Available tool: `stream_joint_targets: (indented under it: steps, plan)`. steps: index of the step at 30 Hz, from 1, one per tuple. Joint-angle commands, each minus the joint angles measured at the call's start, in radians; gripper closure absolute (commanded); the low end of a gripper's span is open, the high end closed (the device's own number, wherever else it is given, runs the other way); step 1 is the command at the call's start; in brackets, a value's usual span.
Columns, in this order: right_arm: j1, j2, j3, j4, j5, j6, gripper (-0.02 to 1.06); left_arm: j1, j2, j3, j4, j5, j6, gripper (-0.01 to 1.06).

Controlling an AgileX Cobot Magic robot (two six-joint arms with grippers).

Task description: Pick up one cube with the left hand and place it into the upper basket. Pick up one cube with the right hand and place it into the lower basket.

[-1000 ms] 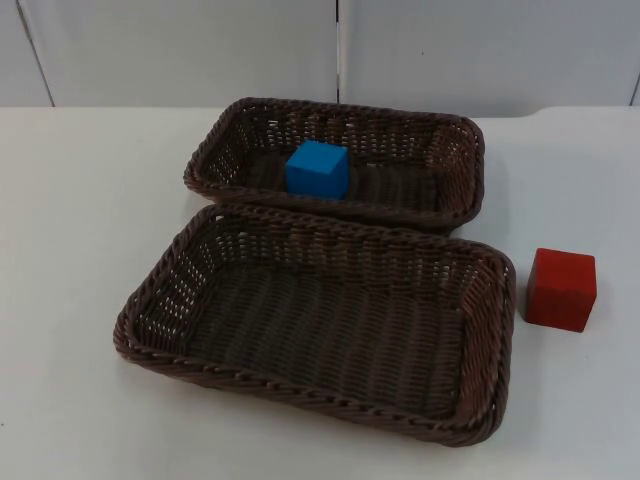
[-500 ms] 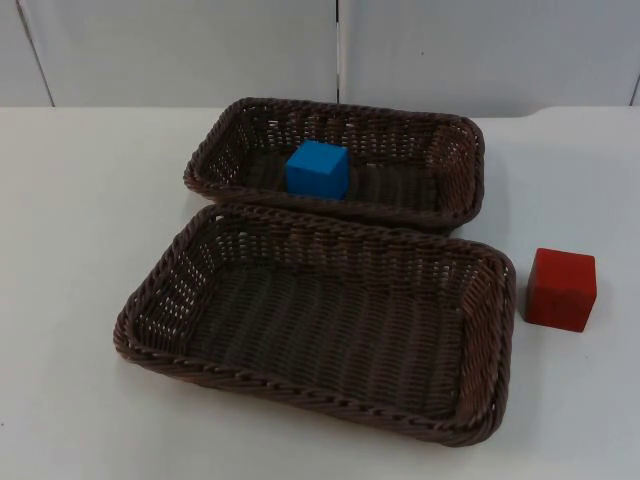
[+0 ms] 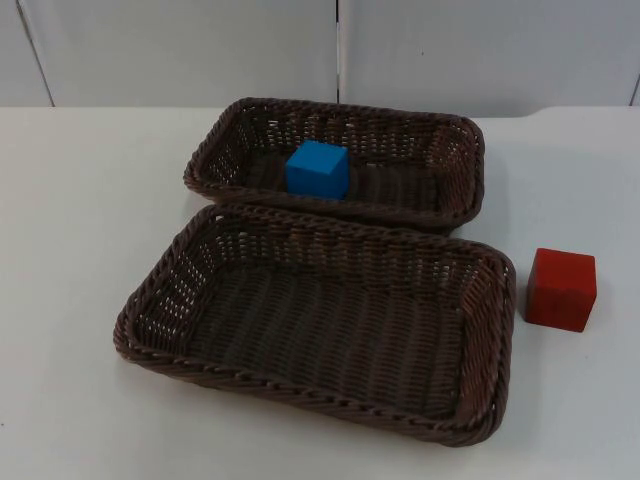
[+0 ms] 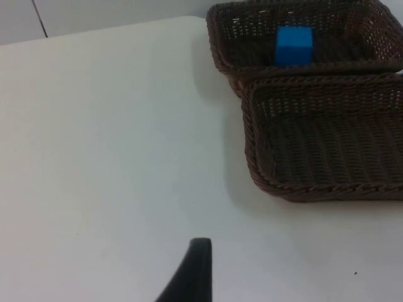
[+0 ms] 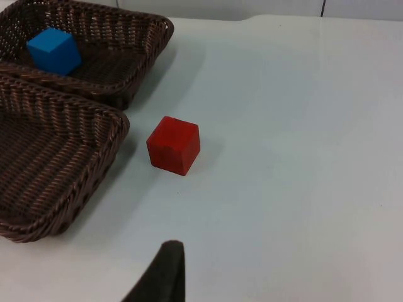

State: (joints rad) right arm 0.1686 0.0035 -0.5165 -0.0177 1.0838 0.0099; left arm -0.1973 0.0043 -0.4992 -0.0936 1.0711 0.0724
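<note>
You have the blue cube point(image 3: 318, 168) in the upper basket point(image 3: 455, 135), red cube point(image 3: 562, 288) on the tabletop point(image 3: 80, 220) beside the lower basket point(image 3: 490, 330); hand states unclear

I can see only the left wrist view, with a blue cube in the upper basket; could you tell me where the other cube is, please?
Observer: A red cube sits on the table to the right of the lower basket, close to it but apart from its rim.
Operator: Thank you. My view cuts off the lower basket's right end; is anything in there?
Observer: No, its whole floor is bare, right end included.
Operator: And where is the right gripper, please?
Observer: The right gripper is above bare table, with the red cube ahead of it and not yet reached.
</note>
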Motion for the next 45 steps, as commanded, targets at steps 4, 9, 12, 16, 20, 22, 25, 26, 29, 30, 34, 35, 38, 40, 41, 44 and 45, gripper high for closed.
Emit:
stream_joint_targets:
  steps: [4,9,12,16,20,22,25,26,29,30,34,35,38,40,41,44,45]
  plan:
    - [0.005,-0.003,0.000,-0.003,-0.008,0.000,-0.01,-0.006,-0.004,0.006,-0.007,0.003,-0.004,0.17]
    - [0.005,0.006,0.000,-0.003,-0.008,0.033,-0.01,-0.006,-0.004,0.006,-0.007,0.003,-0.004,0.17]
    - [0.005,0.083,0.000,-0.001,-0.008,0.033,-0.01,-0.006,-0.004,0.006,-0.007,0.003,-0.004,0.17]
    - [0.005,0.192,-0.006,0.002,-0.016,0.033,-0.01,-0.006,-0.004,0.006,-0.007,0.003,-0.004,0.17]
    - [0.005,0.310,-0.034,0.002,-0.049,0.033,-0.01,-0.006,-0.004,0.006,-0.007,0.003,-0.004,0.17]
    - [0.005,0.392,-0.066,0.007,-0.070,0.033,-0.01,-0.006,-0.004,0.006,-0.007,0.003,-0.004,0.17]
    - [0.005,0.489,-0.101,0.026,-0.095,0.030,-0.01,-0.006,-0.004,0.006,-0.007,0.003,-0.004,0.17]
    - [0.005,0.557,-0.133,0.043,-0.109,0.030,-0.01,-0.006,-0.004,0.006,-0.007,0.003,-0.004,0.17]
    - [0.005,0.716,-0.207,0.081,-0.128,0.030,-0.01,-0.006,-0.004,0.006,-0.005,0.003,-0.004,0.17]
    - [0.005,0.716,-0.207,0.081,-0.128,0.030,-0.01,-0.006,-0.004,0.006,-0.005,0.003,-0.004,0.17]
    - [0.005,0.953,-0.325,0.139,-0.143,0.030,-0.01,-0.006,-0.004,0.006,-0.005,0.003,-0.004,0.17]
    - [0.005,0.953,-0.325,0.139,-0.143,0.030,-0.01,-0.006,-0.004,0.006,-0.005,0.003,-0.004,0.17]
    - [0.005,1.130,-0.409,0.188,-0.161,0.030,-0.01,-0.006,-0.004,0.006,-0.005,0.003,-0.004,0.17]
    - [0.005,1.190,-0.436,0.194,-0.170,0.030,-0.01,-0.006,-0.004,0.006,-0.005,0.003,-0.004,0.17]
    - [0.005,1.247,-0.463,0.207,-0.179,0.030,-0.01,-0.006,-0.004,0.006,-0.005,0.003,-0.004,0.17]
    - [0.005,1.401,-0.541,0.232,-0.198,0.030,-0.01,-0.006,-0.004,0.006,-0.005,0.003,-0.004,0.17]
    - [0.005,1.401,-0.541,0.232,-0.198,0.030,-0.01,-0.006,-0.004,0.006,-0.005,0.003,-0.004,0.17]
